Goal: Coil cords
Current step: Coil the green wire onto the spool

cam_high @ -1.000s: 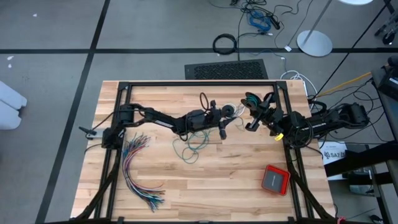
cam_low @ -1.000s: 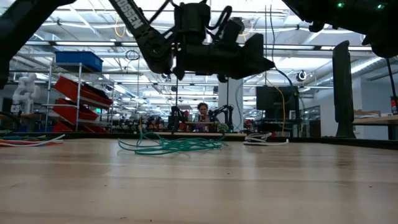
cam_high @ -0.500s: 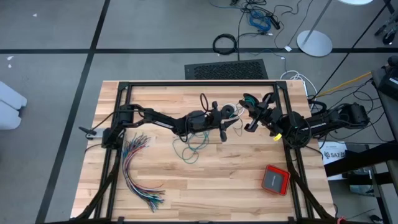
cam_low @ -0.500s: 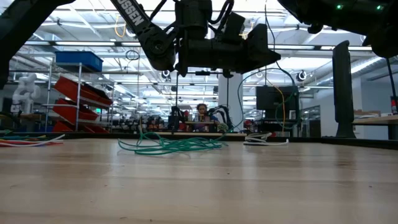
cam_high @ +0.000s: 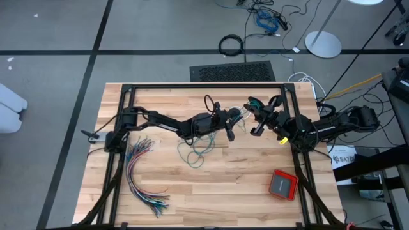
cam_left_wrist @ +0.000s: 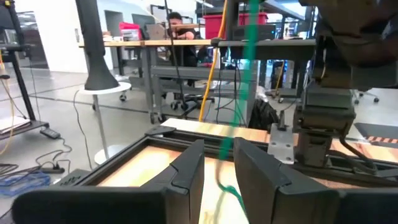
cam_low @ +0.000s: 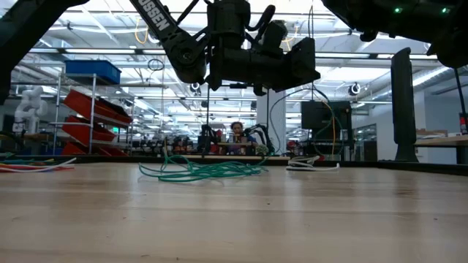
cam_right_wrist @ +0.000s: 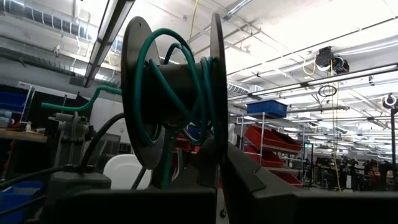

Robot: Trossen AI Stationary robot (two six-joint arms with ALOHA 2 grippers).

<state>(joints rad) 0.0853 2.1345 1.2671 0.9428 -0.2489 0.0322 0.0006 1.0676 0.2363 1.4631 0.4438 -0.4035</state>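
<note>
Two grippers meet above the back right part of the worktop. The left gripper has its fingers slightly apart, and the teal-green cord runs between them; whether they pinch it I cannot tell. The rest of this cord lies in loose loops on the wood. The right gripper is clamped on a dark spool with teal-green cord wound around it.

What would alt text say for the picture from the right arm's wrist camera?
A dark spool wound with a few loops of teal-green cord fills the view, gripped at its rim by the right pincer. Behind it, a warehouse ceiling with lights and shelves of red bins.
</note>
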